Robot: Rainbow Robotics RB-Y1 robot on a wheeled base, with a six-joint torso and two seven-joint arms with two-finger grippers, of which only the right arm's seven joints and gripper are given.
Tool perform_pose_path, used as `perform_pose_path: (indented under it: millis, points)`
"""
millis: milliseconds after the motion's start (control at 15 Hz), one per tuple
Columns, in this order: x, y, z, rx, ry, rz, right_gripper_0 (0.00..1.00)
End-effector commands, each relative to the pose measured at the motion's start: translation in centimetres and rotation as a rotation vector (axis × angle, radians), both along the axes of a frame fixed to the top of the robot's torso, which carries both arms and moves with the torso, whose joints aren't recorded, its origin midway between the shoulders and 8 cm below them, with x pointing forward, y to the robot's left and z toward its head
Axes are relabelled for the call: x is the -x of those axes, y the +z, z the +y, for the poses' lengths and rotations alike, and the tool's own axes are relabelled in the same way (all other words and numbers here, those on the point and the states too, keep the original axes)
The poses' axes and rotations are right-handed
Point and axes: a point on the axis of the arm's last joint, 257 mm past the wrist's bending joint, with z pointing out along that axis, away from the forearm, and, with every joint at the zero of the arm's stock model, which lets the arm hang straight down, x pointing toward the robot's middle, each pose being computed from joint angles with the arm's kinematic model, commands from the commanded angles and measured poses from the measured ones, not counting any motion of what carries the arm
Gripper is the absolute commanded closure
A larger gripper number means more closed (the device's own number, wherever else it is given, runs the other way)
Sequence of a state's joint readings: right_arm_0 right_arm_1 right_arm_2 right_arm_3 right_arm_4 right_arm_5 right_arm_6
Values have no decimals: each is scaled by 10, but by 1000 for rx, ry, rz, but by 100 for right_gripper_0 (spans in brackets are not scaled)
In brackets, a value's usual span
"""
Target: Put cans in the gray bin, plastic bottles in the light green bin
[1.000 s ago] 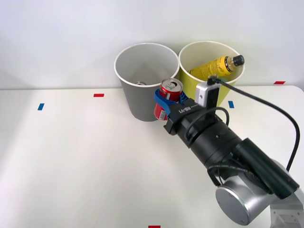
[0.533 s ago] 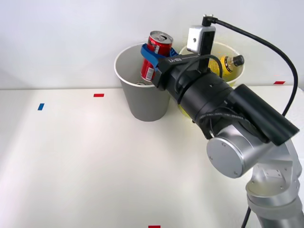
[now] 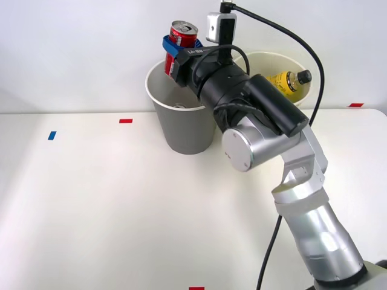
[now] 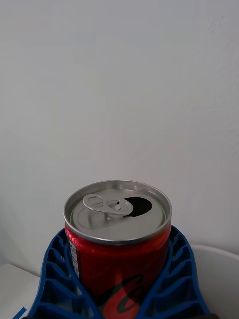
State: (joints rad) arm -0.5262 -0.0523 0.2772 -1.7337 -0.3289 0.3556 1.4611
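A small red can [image 3: 182,33] with a silver top is held upright above the gray bin [image 3: 181,115], over its back rim. My right gripper [image 3: 175,53] is shut on the can [image 4: 117,239], its blue ribbed fingers [image 4: 55,284] hugging both sides. Something pale lies at the bottom of the gray bin, too little of it showing to name. To the right stands the light green bin [image 3: 299,66], partly behind my arm, with a yellow plastic bottle [image 3: 289,80] and its black cap leaning inside it.
The two bins stand side by side at the back of the white table [image 3: 91,199], close to the white wall. Small red tape marks [image 3: 126,121] and a blue one [image 3: 52,135] lie flat on the table. My arm's silver elbow [image 3: 248,148] hangs in front of the bins.
My right arm has lifted the can from in front of the gray bin, up and to the left, to above the bin's rim. The grip on the can has stayed shut.
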Motion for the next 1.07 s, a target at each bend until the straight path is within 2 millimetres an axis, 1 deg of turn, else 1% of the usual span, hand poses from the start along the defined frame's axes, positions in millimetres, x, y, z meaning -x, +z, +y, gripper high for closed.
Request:
perform_pose_path:
  millis: [67,133,333,400,533,600,733,800,1067]
  points:
    - [-29,-6,11,40,-30,-9,95]
    - [-37,-10,13,49,-35,-6,95]
    - [-54,-14,20,62,-46,-24,95]
    - [-58,-18,17,76,-56,-19,95]
    - [-60,-19,14,85,-62,-22,53]
    - [-60,-18,13,83,-62,-22,27]
    - [-62,-20,8,89,-66,-21,6]
    - [-63,-22,4,103,-68,-24,0]
    - [-61,-20,-1,122,-60,-66,0]
